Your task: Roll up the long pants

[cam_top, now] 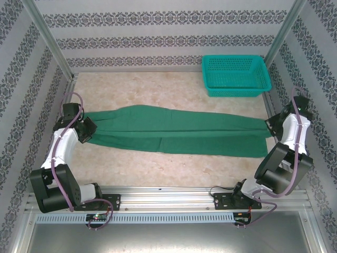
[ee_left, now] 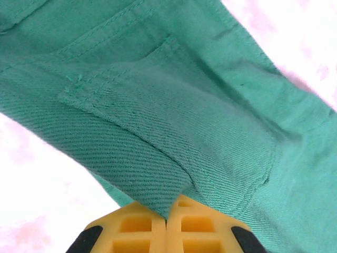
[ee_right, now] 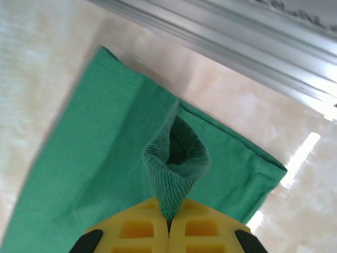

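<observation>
Overhead view: the long pants (cam_top: 179,130), green and laid flat, stretch lengthwise across the middle of the table (cam_top: 158,89), with the waist end on the left and the leg hems on the right. The left gripper (cam_top: 88,129) meets the cloth at the waist end and the right gripper (cam_top: 270,125) meets it at the hem end. A teal mesh basket (cam_top: 235,76) stands at the far right corner, well apart from the garment. Left wrist view: the left gripper (ee_left: 169,208) has its yellow fingers (ee_left: 137,227) pressed together on a raised fold of the long pants (ee_left: 210,95), just below a stitched back pocket (ee_left: 158,121). Right wrist view: the right gripper (ee_right: 168,219) is likewise clenched on a pinched ridge of the long pants (ee_right: 100,158) near the hem, the cloth puckering open above the fingertips; a metal frame rail (ee_right: 237,47) runs beyond the hem edge.
</observation>
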Available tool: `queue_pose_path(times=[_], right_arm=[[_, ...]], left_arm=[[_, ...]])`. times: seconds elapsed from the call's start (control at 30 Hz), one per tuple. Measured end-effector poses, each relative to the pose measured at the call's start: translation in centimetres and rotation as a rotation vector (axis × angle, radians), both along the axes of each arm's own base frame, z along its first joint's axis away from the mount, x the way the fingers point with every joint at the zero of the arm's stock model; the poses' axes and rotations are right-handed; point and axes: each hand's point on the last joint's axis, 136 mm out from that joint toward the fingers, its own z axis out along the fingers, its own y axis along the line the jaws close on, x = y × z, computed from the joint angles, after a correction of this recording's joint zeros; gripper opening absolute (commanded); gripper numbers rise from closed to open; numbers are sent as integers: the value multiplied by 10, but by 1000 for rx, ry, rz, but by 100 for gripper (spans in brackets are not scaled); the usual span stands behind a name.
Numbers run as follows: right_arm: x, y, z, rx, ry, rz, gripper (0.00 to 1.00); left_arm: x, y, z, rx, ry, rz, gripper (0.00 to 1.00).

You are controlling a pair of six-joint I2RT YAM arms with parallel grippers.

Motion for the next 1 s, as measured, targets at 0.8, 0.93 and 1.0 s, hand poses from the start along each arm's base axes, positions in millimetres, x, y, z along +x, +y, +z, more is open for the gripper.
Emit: queue_pose_path(times=[0.8,0.93,1.0], right_arm=[[-62,-6,-63,61,123,-128,38],[-61,-18,-61,38,96,-146,59],[-59,-20,-60,32,86,-144,62]], left_arm=[[-39,8,-24,53,104,27,42],[-45,17,-21,85,114,55,55],[-46,18,-19,92,107,61,55]])
